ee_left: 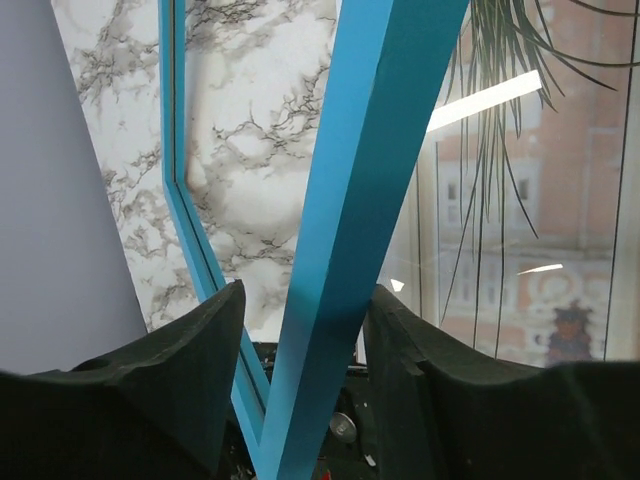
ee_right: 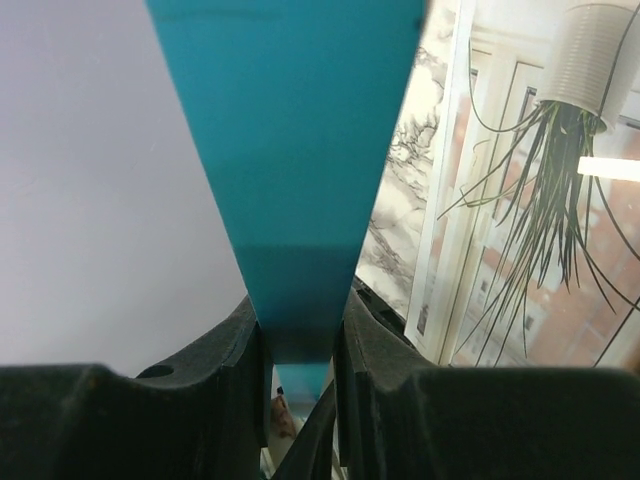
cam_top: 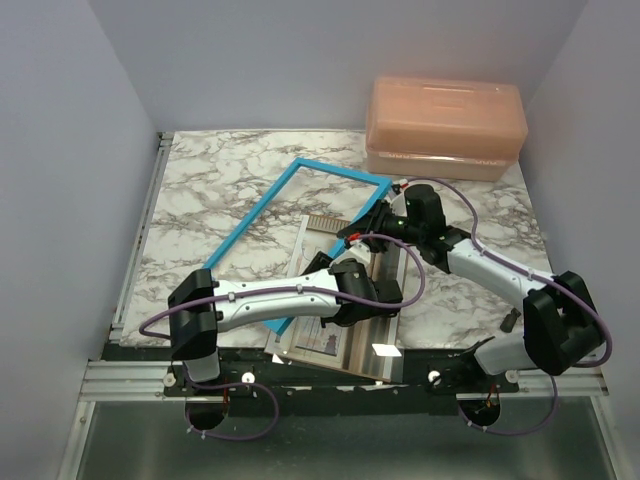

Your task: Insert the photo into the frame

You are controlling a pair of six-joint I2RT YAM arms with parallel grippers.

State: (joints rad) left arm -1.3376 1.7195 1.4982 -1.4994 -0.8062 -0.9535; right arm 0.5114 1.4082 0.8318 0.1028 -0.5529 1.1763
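The blue frame (cam_top: 260,205) stands tilted over the marble table, its right side lifted. My right gripper (cam_top: 377,220) is shut on that raised right bar; in the right wrist view both pads press the blue frame (ee_right: 290,130) where my right gripper (ee_right: 298,300) pinches it. My left gripper (cam_top: 383,297) straddles the frame's right bar, close to its near corner. In the left wrist view the frame (ee_left: 350,200) runs between the jaws of my left gripper (ee_left: 305,295), with a gap at the left pad. The photo (cam_top: 322,240) of a spiky plant lies flat beneath, and this photo (ee_left: 520,230) (ee_right: 520,200) shows in both wrist views.
A peach plastic box (cam_top: 445,125) stands at the back right of the table (cam_top: 200,200). Grey walls close in the left, back and right sides. Both arms cross over the photo near the table's front edge.
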